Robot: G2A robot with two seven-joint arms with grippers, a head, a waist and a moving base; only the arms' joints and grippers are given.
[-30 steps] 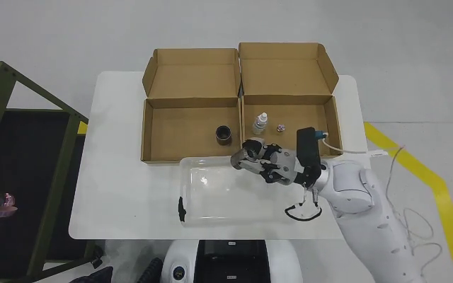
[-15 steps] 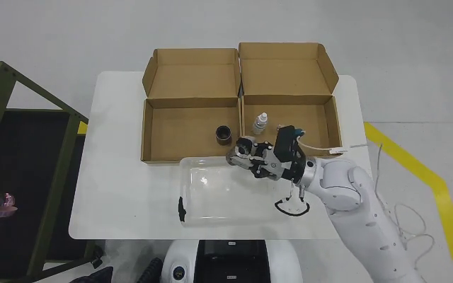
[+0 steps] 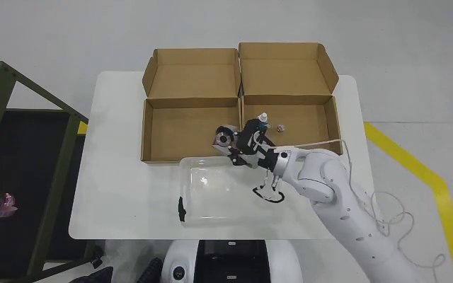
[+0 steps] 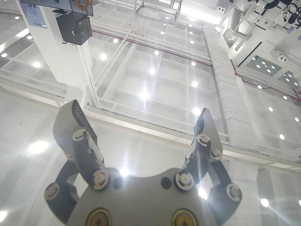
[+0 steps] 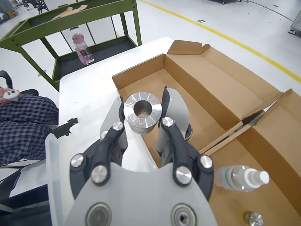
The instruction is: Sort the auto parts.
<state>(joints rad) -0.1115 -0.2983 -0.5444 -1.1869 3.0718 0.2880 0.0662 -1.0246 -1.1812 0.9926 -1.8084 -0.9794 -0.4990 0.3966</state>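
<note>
Bright, even overhead light floods the white table, leaving only soft, faint shadows inside the cardboard boxes on it. High above the table, ceiling lamps flare into starbursts around the left claw. The metal ring gripped by the right claw glints.

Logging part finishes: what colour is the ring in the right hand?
Shiny silver ring, best seen in the right wrist view.

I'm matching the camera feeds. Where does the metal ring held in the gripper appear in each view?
Top view: metal ring in the right gripper, over the left box's right side.
Right wrist view: centre, clamped between the fingers.
Left wrist view: faces the ceiling, left gripper open.
Shared landmark: spray bottle in the right box, beside the right gripper.
</note>
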